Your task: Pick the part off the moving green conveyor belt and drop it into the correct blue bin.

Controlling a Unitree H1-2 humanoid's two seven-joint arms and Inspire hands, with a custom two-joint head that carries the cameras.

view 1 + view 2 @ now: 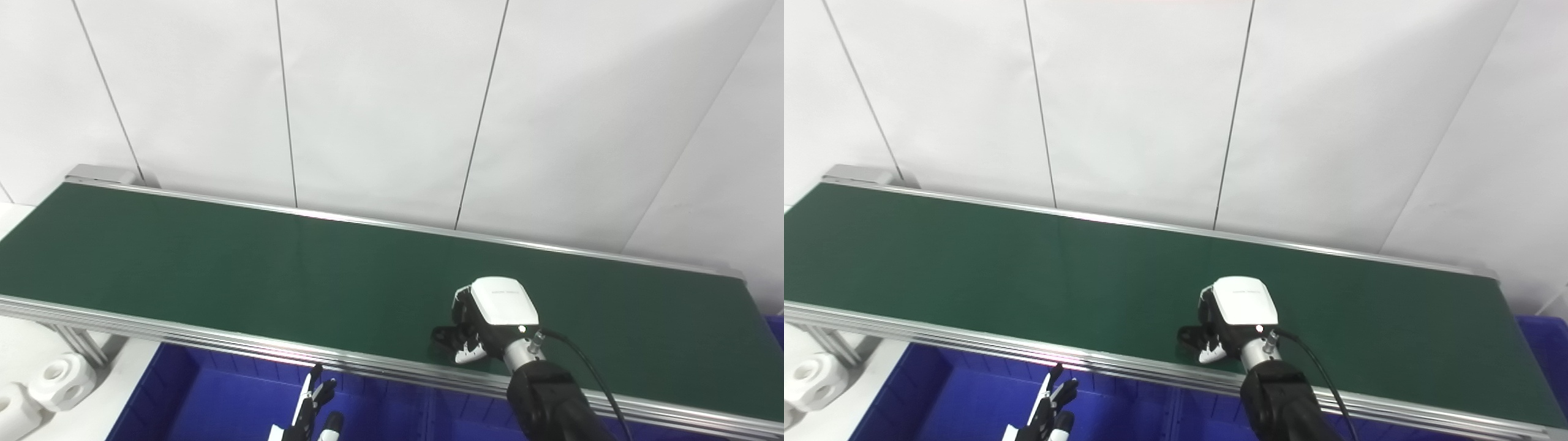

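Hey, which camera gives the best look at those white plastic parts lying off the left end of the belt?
The left eye view: two white plastic parts show, ring holes visible. The right eye view pushes them against its left edge, partly cropped.

The right hand rests over the near part of the green belt, back upward, fingers curled down; whether it holds anything cannot be told. The left hand shows only fingertips at the bottom edge, over a blue bin. White parts lie at lower left
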